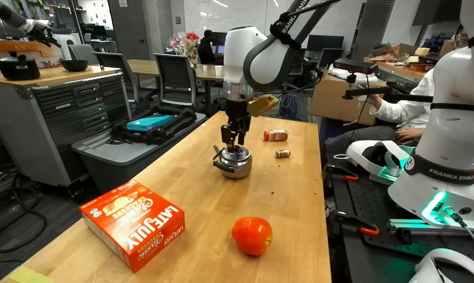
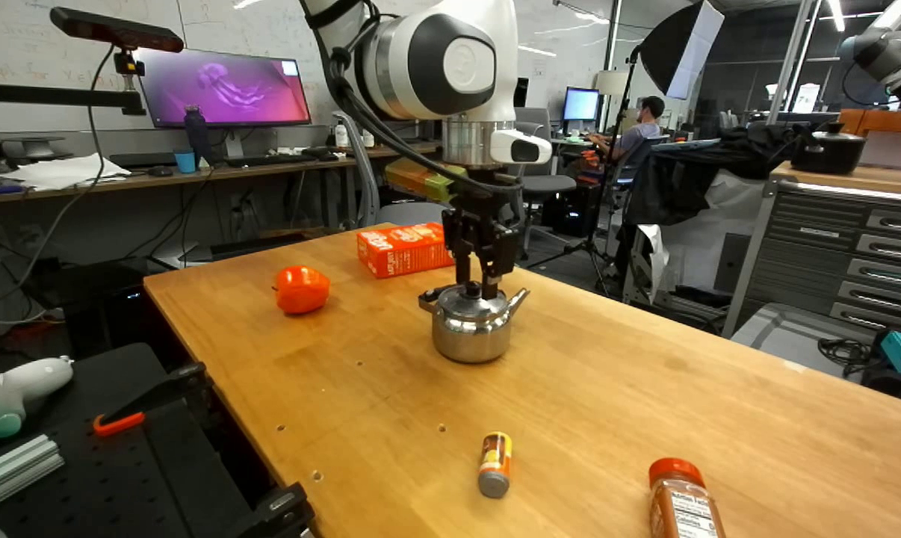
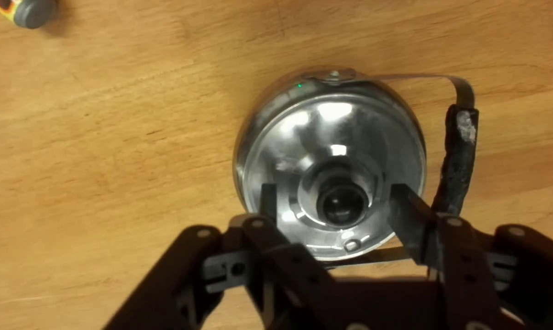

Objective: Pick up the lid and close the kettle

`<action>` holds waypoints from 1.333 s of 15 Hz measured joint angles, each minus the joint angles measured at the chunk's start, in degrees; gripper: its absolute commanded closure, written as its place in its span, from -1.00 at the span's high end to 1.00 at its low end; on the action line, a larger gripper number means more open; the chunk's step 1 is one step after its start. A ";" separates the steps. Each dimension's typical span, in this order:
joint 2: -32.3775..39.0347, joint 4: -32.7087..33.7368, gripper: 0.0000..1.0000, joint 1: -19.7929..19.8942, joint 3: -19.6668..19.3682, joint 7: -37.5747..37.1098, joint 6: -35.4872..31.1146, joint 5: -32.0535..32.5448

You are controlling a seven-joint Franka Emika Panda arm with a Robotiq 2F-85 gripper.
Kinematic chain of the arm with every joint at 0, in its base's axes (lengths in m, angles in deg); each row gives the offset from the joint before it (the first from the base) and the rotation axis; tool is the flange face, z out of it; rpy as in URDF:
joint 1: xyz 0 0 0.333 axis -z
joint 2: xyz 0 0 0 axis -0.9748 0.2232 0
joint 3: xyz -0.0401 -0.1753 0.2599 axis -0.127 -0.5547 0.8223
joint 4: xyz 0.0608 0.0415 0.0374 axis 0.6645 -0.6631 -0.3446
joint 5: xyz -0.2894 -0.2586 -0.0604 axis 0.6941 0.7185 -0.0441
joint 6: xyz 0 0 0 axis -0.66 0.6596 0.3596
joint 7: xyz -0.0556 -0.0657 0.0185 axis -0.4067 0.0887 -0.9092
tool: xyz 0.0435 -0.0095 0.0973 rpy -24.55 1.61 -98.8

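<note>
The silver kettle (image 1: pixel 237 170) stands upright on the wooden table; it also shows in an exterior view (image 2: pixel 471 341) and in the wrist view (image 3: pixel 254 120). The silvery lid (image 3: pixel 363 133) rests on the kettle's mouth, its black knob (image 3: pixel 343 205) pointing up; the lid also shows in an exterior view (image 2: pixel 462 305). My gripper (image 3: pixel 334 192) is open, pointing down just over the lid. Its two fingers stand on either side of the knob, with a gap to it on both sides. The gripper shows above the kettle in both exterior views (image 1: pixel 234 144) (image 2: pixel 477 288).
The kettle's black handle (image 3: pixel 457 156) is folded down beside the body, near one finger. The spout (image 2: pixel 519 301) sticks out. On the table (image 1: pixel 205 220) are a red cracker box (image 1: pixel 135 224), an orange-red pepper-like object (image 1: pixel 252 236), a small can (image 2: pixel 494 465) and a spice bottle (image 2: pixel 686 508).
</note>
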 measured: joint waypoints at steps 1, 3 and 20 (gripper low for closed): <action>-0.25 0.08 1.00 0.05 0.09 0.08 0.11 -0.49; -1.30 0.25 1.00 0.22 0.41 0.61 0.69 -2.36; -25.27 0.05 1.00 4.58 -0.97 17.36 21.97 -9.98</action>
